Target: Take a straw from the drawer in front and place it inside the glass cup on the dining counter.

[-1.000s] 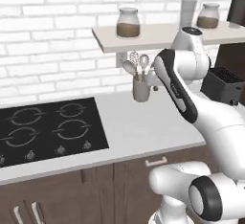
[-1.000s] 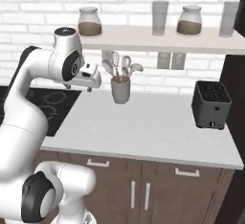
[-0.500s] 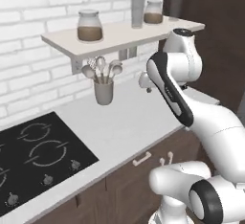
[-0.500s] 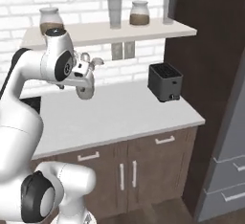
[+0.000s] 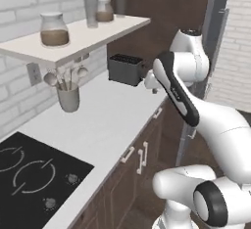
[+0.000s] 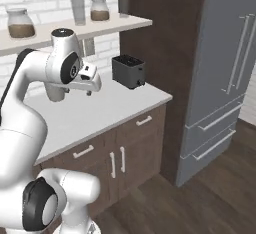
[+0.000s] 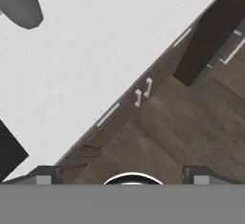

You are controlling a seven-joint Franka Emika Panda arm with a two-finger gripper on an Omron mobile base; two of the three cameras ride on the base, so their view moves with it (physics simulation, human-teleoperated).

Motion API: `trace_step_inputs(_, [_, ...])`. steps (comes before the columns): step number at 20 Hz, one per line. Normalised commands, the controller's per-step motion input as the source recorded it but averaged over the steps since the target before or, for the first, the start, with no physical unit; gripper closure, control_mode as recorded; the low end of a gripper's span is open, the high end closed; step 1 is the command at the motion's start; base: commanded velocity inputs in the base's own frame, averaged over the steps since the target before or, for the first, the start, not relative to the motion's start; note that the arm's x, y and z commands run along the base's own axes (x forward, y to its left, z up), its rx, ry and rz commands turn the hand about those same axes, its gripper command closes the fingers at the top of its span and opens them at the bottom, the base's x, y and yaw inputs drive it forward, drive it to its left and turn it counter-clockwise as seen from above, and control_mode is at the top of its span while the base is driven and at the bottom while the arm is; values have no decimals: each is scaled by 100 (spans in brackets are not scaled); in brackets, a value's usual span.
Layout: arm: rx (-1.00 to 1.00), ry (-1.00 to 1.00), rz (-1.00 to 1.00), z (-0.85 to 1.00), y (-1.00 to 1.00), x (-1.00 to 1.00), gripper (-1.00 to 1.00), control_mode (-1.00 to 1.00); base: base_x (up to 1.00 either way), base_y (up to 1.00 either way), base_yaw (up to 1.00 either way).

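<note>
Gripper (image 6: 90, 91) spread wide and empty, carried high in front of the white tabletop (image 5: 112, 120), likely tucked clear while the base is off target. No straw to be made out. Drawer fronts (image 6: 82, 152) under the tabletop all shut; the straw probably lies inside one.

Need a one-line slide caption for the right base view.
White arm raised in front of the white worktop, jaws open and empty, toaster at the far end, grey fridge beside the dark cabinets.
</note>
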Motion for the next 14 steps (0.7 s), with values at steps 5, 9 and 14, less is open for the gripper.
trace_step_inputs(5, [0,0,0,0,0,0,-100,100,-51,66,-40])
trace_step_inputs(9, [0,0,0,0,0,0,-100,100,-10,59,-34])
trace_step_inputs(14, [0,0,0,0,0,0,-100,100,0,85,-47])
